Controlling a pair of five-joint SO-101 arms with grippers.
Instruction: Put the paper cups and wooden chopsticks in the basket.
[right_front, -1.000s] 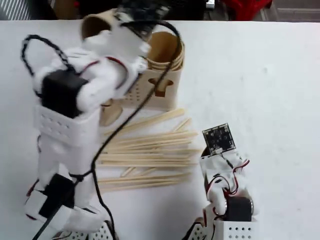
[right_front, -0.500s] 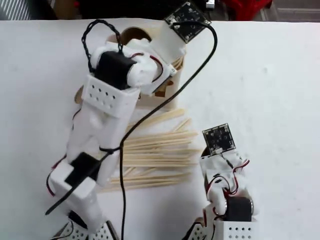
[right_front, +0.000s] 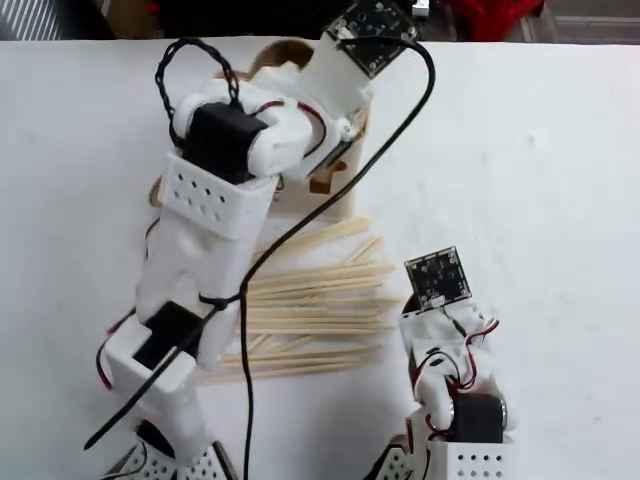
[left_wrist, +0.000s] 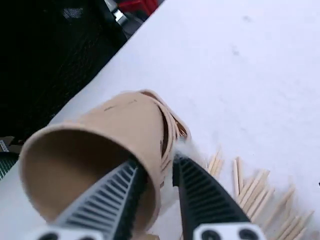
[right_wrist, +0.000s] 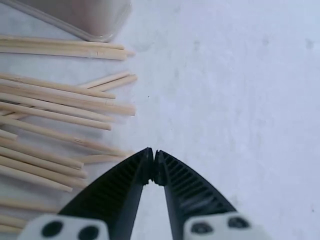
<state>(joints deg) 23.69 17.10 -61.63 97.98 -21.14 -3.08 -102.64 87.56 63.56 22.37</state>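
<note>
Plain white counter (right_front: 540, 150). A loose pile of chopsticks (right_front: 310, 310) lies flat on it near the middle, mostly pointing the same way with a few crossed. The basket (right_front: 300, 203) sits just behind the pile, toward the far edge.

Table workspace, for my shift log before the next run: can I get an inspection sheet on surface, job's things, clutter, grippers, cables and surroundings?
Surface: white table, flat and plain.
Job's things: one paper cup held tilted, mouth toward the wrist camera. The basket is partly hidden under the left arm. The chopsticks lie loose in a pile on the table, outside the basket.
Clutter: nothing seen.
Grippers: left gripper clamps the cup's wall, one finger inside. The right gripper is shut and empty, beside the chopsticks.
Cables: black cable loops over the left arm; red and white wires on the right arm.
Surroundings: dark beyond the far edge, with a red object.
</note>
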